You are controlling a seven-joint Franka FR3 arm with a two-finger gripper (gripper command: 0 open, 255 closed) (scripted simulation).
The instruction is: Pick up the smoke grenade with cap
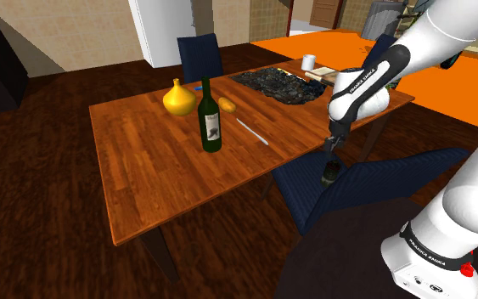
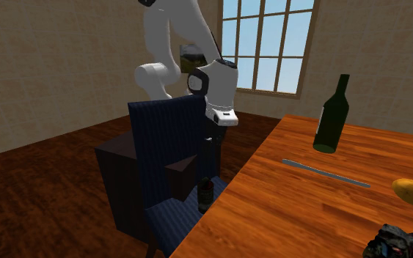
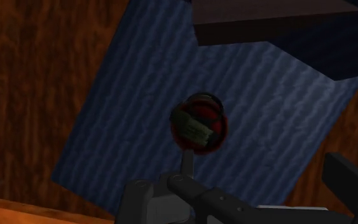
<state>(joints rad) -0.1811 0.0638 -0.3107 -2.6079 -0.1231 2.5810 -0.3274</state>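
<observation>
The smoke grenade [image 3: 197, 124] is standing upright, cap upward, on the chair seat [image 3: 120, 127], being hemmed between the table [image 2: 271, 198] edge and the chair back [image 2: 164, 139]; the hand [image 1: 334, 151] is being held open above it.

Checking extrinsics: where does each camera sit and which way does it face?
Shoulder view: high beside the stand, looking down over the wooden table; arm, gripper and stand show.
Second exterior view: low over the table, facing the blue chair and window; arm shows.
Wrist view: on the wrist, looking down at the smoke grenade; open fingers show.
Shared: grenade on chair seat.
</observation>
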